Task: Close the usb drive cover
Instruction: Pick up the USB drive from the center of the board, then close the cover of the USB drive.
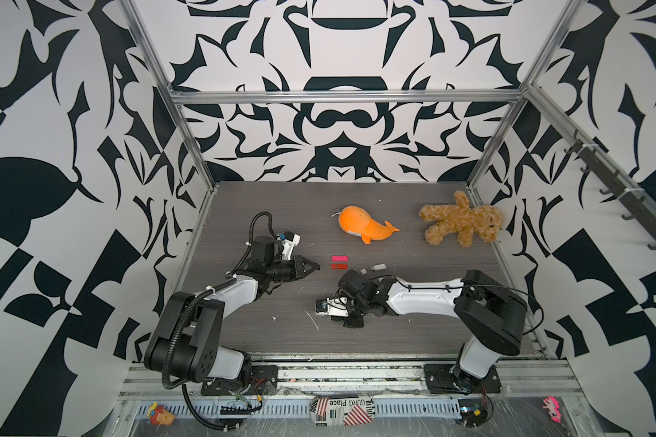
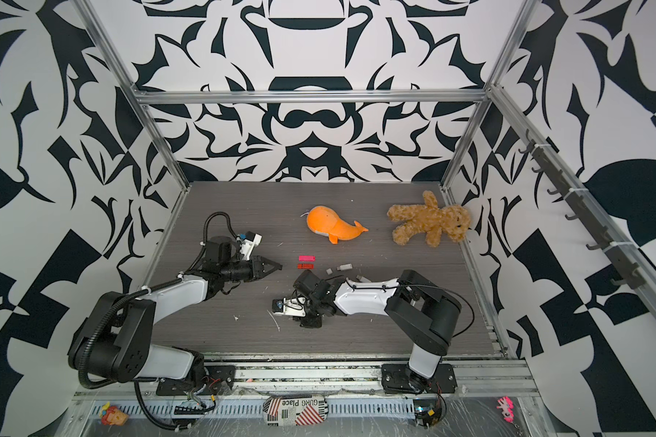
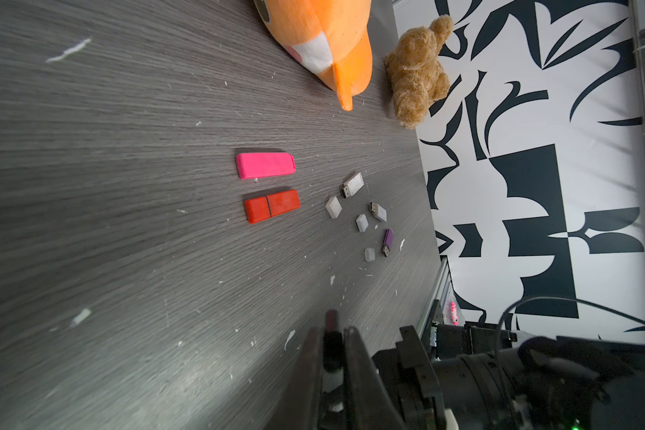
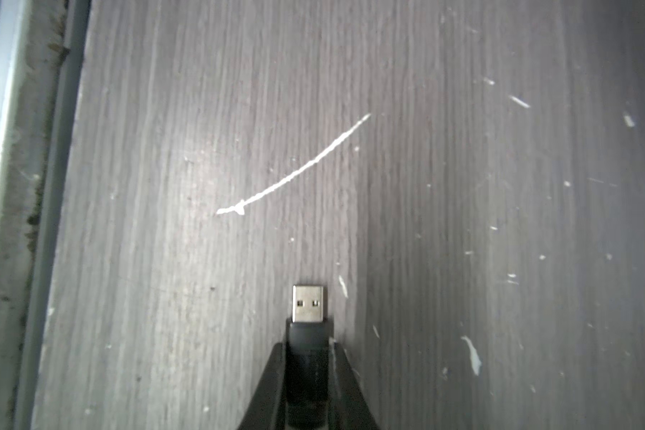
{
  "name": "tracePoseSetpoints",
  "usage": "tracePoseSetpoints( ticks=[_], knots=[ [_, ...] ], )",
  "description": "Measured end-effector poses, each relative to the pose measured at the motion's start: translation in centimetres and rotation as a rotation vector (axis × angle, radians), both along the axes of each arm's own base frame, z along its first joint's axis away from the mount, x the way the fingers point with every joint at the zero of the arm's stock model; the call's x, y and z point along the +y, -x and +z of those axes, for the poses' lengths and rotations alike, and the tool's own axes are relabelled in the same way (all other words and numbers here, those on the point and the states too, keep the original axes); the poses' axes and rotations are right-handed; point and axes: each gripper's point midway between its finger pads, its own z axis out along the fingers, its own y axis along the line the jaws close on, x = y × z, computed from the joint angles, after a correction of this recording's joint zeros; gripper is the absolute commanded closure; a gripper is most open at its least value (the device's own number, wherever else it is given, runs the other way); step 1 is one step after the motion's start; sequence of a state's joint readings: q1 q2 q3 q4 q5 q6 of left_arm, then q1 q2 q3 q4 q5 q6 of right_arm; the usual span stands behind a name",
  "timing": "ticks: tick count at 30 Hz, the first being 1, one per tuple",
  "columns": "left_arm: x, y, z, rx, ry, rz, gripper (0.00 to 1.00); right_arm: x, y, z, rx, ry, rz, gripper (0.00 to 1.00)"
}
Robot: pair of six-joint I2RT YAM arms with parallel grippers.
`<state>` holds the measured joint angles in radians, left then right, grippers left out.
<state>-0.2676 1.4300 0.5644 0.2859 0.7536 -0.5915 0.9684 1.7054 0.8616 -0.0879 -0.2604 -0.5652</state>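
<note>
I saw one stick [image 1: 339, 258] just behind another stick [image 1: 339, 266] on the table [image 1: 281, 212], a loose cap [image 1: 364, 271] and drive [image 1: 379, 267] to their right, whale [image 1: 362, 225] and bear [image 1: 461, 221] farther back.

in both top views, the left arm [image 1: 239, 289] and right arm [image 1: 425, 297] pair glossy white shells with boxy black joints. a ribbed black hose [image 1: 175, 342] runs along the left one at lower left. thin black cables [image 1: 508, 290] trail the right. 2 black base plates [image 1: 434, 374] carry small screws. the left gripper [image 1: 316, 268] is black and tapered.
</note>
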Motion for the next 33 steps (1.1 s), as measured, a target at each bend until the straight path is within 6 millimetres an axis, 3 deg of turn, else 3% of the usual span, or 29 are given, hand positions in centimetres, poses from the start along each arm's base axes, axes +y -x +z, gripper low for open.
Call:
tracePoseSetpoints(
  ticks=[9,12,19,33],
  knots=[
    [-0.3,-0.1,0.1,0.016,0.027,-0.006,0.85,-2.0,-7.7,3.3,-0.067,-0.148,-0.178,0.86],
    [-0.6,-0.1,0.3,0.012,0.038,-0.007,0.85,-2.2,-9.3,4.0,-0.086,-0.188,-0.215,0.86],
    [-1.0,-0.4,0.9,0.002,0.059,-0.001,0.85,-0.7,-10.2,5.6,-0.097,-0.284,-0.234,0.86],
    [-1.3,0.0,-0.1,0.033,0.064,0.009,0.86,0.4,-11.2,7.4,-0.090,-0.387,-0.286,0.86]
  ],
)
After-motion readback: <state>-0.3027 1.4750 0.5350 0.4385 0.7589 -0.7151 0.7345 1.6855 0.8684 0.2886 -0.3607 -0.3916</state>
